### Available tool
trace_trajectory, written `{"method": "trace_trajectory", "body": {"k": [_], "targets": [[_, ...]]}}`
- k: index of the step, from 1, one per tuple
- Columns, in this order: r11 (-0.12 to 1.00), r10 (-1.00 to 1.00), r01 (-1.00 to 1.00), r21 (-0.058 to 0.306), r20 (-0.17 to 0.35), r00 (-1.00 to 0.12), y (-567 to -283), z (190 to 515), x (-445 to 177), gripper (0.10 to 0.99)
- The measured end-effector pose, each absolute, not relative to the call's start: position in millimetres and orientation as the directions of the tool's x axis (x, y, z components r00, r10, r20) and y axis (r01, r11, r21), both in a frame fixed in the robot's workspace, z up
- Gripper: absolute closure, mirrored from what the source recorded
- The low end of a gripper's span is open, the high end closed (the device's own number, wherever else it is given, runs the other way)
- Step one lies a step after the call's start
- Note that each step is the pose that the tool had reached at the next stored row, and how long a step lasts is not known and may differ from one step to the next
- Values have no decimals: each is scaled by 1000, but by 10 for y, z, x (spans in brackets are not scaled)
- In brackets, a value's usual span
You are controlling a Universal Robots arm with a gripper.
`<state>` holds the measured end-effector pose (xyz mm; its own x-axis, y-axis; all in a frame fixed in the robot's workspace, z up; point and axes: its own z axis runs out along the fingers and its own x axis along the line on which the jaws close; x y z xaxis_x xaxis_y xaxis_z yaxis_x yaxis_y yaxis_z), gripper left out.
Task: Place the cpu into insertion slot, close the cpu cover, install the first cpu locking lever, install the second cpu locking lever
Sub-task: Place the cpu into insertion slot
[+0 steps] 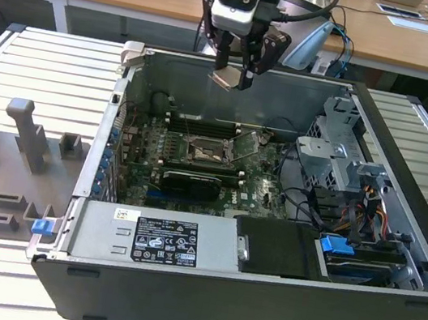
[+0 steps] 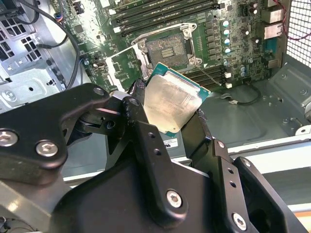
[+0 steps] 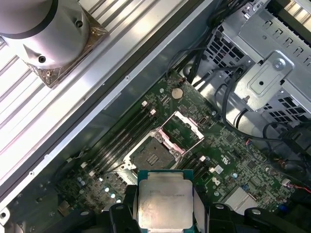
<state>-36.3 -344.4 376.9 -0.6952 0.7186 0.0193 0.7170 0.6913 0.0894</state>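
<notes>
My gripper (image 1: 232, 76) hangs above the open computer case, shut on the cpu (image 1: 227, 78), a small square chip with a pale metal face. In the second wrist view the cpu (image 2: 171, 103) (image 3: 164, 200) sits tilted between the black fingers (image 2: 142, 127), well above the board. The insertion slot (image 1: 202, 151) (image 2: 165, 47) (image 3: 149, 158) lies bare on the green board below, its dark centre showing. Beside it the cpu cover (image 1: 246, 144) (image 2: 122, 68) (image 3: 183, 128) stands swung open on its hinge.
Long memory slots (image 1: 212, 123) run just behind the socket and a black card (image 1: 190, 182) lies in front. A power supply (image 1: 152, 236) fills the near side, a drive cage (image 1: 338, 156) the exterior view's right. A grey fixture plate (image 1: 7, 166) sits outside the case.
</notes>
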Motion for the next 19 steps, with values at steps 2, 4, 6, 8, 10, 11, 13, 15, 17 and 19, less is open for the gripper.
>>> {"method": "trace_trajectory", "body": {"k": [2,4,6,8,10,11,13,15,17,19], "targets": [[688,722,720,89,19,-692,-3444,3769,-364,545],[684,725,724,89,19,-688,-3444,3769,-363,545],[660,747,745,89,19,-664,-3444,3765,-364,545],[633,771,769,89,19,-637,-3444,3760,-364,545],[611,788,786,89,19,-615,-3444,3757,-363,545],[601,797,795,89,19,-604,-3444,3756,-363,545],[586,807,805,89,19,-590,-3444,3754,-363,545],[564,823,821,89,19,-567,-3444,3752,-363,545],[554,830,828,89,19,-558,-3444,3750,-364,545],[544,836,834,89,19,-548,-3444,3748,-364,545]]}}
